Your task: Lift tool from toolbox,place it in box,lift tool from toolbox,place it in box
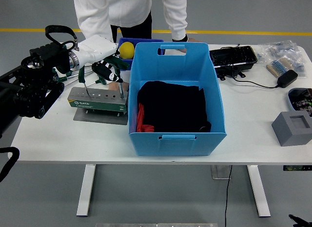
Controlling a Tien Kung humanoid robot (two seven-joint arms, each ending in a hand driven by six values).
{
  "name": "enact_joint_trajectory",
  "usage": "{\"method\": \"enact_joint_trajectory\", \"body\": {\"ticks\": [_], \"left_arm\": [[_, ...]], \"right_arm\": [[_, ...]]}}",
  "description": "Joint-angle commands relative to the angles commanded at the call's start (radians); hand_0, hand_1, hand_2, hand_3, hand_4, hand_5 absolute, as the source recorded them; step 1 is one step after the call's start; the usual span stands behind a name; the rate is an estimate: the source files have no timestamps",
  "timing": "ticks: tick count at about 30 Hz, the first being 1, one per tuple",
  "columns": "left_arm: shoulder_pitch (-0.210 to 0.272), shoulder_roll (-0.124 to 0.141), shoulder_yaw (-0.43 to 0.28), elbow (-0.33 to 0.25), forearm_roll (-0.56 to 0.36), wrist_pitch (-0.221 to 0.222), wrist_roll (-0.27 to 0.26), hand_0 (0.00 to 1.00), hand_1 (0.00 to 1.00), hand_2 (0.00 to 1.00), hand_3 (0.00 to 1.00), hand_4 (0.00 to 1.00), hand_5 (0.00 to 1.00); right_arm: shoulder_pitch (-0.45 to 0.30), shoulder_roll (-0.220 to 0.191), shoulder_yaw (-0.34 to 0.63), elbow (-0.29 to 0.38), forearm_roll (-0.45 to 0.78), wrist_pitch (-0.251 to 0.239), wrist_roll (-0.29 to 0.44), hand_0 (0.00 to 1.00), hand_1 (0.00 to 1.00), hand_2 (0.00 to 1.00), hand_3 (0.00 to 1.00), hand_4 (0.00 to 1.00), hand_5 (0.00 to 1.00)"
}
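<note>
Left hand [103, 67]: white-shelled, over the far side of the toolbox; black fingers [108, 72] curled by a green/black tool handle. Can't tell if they actually grip it.
Left arm [34, 85]: black, comes in from left edge, above the table's left end.
Right arm: only black fingertips in view, bottom right corner.
Toolbox [97, 102]: grey rack w/ green label strip, on a grey plate, left part of table [58, 139], just beside box's left wall.
Tools: one screwdriver [83, 81] upright in rack's left end, green/black handle; another [120, 88] upright at right end, near the box. More green handles [100, 81] behind rack, partly hidden by the hand.
Box [176, 98]: big blue bin, table centre; black cloth [170, 107] fills the bottom, bit of red at its left edge. No tool seen inside.
Person: white sleeves, far side of table. One hand [181, 42] at box's far rim, by the handle slot. Other hand hidden behind robot hand.
Yellow ball [127, 49]: in small blue tray behind box's far left corner.
Right side of table: black case [233, 57], cable, grey block [292, 128], bagged bits [282, 54].
</note>
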Motion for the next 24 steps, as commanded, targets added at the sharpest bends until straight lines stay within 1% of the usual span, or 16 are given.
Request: {"method": "enact_joint_trajectory", "body": {"ticks": [2,3,8,9,14,15,20,21,24], "left_arm": [[0.000,-0.001,0.003,0.004,-0.003,-0.001,0.002,0.226,0.106,0.141,0.200,0.998,0.585],[0.000,-0.001,0.004,0.005,-0.004,-0.001,0.002,0.194,0.075,0.119,0.171,0.998,0.597],[-0.002,-0.004,0.006,0.009,-0.021,-0.010,0.005,0.194,0.075,0.119,0.171,0.998,0.597],[-0.002,-0.004,0.006,0.009,-0.024,-0.012,0.006,0.165,0.044,0.090,0.141,0.998,0.609],[-0.004,-0.004,0.006,0.011,-0.047,-0.019,0.007,0.165,0.044,0.090,0.141,0.998,0.609],[-0.004,-0.003,0.005,0.010,-0.052,-0.020,0.007,0.149,0.029,0.074,0.097,0.998,0.617],[-0.006,-0.001,-0.001,0.003,-0.067,-0.028,0.005,0.149,0.029,0.074,0.097,0.998,0.617],[-0.007,-0.001,-0.001,0.001,-0.070,-0.029,0.005,0.145,0.015,0.063,0.073,0.998,0.641],[-0.009,-0.001,0.000,-0.007,-0.079,-0.034,0.005,0.145,0.015,0.063,0.073,0.998,0.641]], "right_arm": [[0.001,0.000,0.000,0.000,0.001,-0.001,0.000,0.619,0.602,0.672,0.543,0.775,0.651],[0.001,0.000,0.000,0.000,0.002,-0.001,0.001,0.619,0.602,0.672,0.543,0.776,0.651],[0.002,-0.001,-0.001,0.000,0.002,-0.001,0.001,0.619,0.602,0.672,0.543,0.776,0.651],[0.002,-0.001,0.000,0.000,0.001,-0.001,0.001,0.619,0.602,0.672,0.543,0.776,0.650],[0.001,-0.001,0.002,-0.001,-0.003,0.000,0.000,0.619,0.602,0.672,0.543,0.776,0.650],[0.000,0.000,0.003,-0.001,-0.003,0.000,0.000,0.619,0.602,0.672,0.544,0.776,0.650],[-0.001,0.000,0.005,-0.001,-0.007,0.000,-0.001,0.619,0.602,0.672,0.544,0.776,0.650],[-0.002,0.000,0.005,-0.001,-0.007,0.000,-0.001,0.619,0.602,0.672,0.544,0.777,0.650],[-0.004,0.001,0.007,-0.001,-0.009,0.000,-0.002,0.619,0.602,0.672,0.544,0.777,0.650]]}}
